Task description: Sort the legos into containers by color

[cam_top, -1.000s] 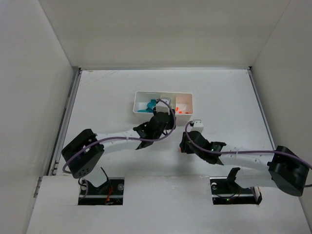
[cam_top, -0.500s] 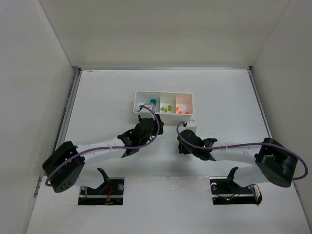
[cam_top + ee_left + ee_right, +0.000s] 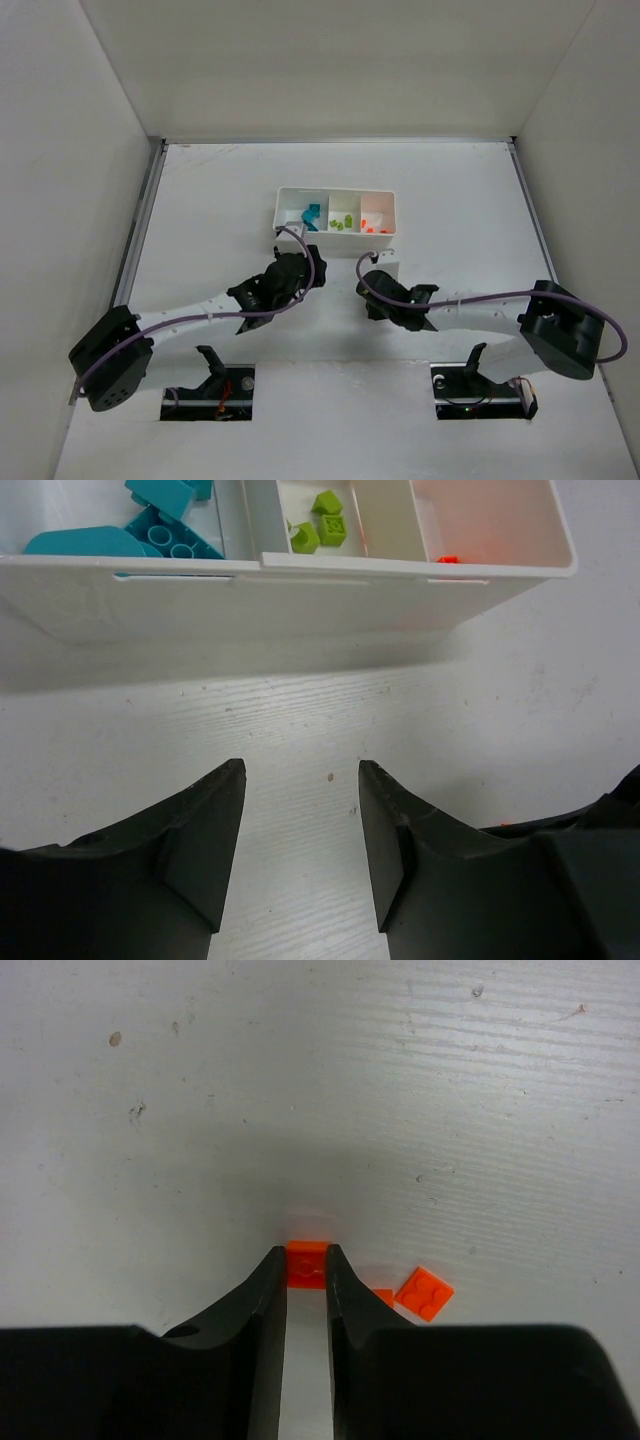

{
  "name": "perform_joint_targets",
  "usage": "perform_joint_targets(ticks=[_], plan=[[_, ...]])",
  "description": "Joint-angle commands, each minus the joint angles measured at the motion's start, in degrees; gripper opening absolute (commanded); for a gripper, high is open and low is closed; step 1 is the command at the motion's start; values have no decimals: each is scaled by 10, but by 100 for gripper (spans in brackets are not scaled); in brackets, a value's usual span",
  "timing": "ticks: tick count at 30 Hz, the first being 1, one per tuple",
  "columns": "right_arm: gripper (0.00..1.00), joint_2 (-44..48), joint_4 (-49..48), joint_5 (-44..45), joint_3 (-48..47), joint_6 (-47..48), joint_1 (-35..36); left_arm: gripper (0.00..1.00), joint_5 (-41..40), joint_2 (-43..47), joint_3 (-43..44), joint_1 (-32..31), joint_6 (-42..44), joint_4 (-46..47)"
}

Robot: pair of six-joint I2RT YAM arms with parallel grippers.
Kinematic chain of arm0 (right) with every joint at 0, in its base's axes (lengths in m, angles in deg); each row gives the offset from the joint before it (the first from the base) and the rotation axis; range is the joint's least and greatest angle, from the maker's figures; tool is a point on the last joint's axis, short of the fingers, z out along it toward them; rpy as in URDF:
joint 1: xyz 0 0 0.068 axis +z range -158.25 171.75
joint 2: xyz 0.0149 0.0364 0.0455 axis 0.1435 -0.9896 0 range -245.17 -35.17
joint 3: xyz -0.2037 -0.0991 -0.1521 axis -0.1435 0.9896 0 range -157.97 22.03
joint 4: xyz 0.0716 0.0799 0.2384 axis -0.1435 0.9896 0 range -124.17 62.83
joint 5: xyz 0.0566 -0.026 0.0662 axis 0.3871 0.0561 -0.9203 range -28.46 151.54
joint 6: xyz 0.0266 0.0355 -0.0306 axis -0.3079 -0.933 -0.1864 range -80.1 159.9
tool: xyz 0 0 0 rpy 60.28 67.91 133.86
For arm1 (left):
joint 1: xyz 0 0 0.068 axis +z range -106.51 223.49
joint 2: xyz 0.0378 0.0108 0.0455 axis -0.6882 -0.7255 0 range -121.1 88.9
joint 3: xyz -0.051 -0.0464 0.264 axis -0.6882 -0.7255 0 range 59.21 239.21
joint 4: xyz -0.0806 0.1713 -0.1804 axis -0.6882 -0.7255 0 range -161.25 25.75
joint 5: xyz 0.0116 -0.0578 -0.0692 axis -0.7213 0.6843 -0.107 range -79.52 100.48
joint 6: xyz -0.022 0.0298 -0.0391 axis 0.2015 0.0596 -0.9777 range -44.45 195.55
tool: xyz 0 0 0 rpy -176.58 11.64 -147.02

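Observation:
The white tray [image 3: 336,229] stands at the table's middle back. It holds teal-blue legos [image 3: 309,216] in the left compartment, lime-green legos [image 3: 343,221] in the middle and orange legos [image 3: 372,225] in the right. In the left wrist view the tray's near wall [image 3: 250,595] is ahead, with teal bricks [image 3: 150,535], green bricks [image 3: 322,520] and an orange brick [image 3: 447,558] inside. My left gripper [image 3: 300,780] is open and empty over bare table. My right gripper [image 3: 306,1260] is shut on an orange lego [image 3: 306,1263] at the table surface. Another orange lego [image 3: 424,1292] lies just right of it.
White walls enclose the table [image 3: 200,200] on three sides. The two grippers sit close together, left [image 3: 290,272] and right [image 3: 385,290], just in front of the tray. A sliver of a further orange piece [image 3: 381,1297] shows beside the right finger.
My left gripper drew back to the left and toward the near side. My right gripper barely moved.

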Motion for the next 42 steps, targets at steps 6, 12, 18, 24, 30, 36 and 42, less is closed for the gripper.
perform_joint_targets(ticks=[6,12,18,24,30,36,42], plan=[[17,68,12,37,-51,24,-26,47,20,49,-27,-41,-14,10],[17,121,-38,8,-104,107,-137,49,19,-6,-22,-116,-22,62],[18,37,-112,-64,-165,138,-239,52,19,-97,19,-191,-8,115],[25,-54,-140,-83,-220,136,-270,54,27,-173,60,-219,13,128],[55,-41,-159,-77,-209,133,-269,54,53,-229,93,-231,47,137],[55,8,-161,-74,-167,126,-262,53,63,-271,124,-235,65,135],[54,55,-166,-70,-130,121,-255,50,59,-314,150,-238,78,134]])
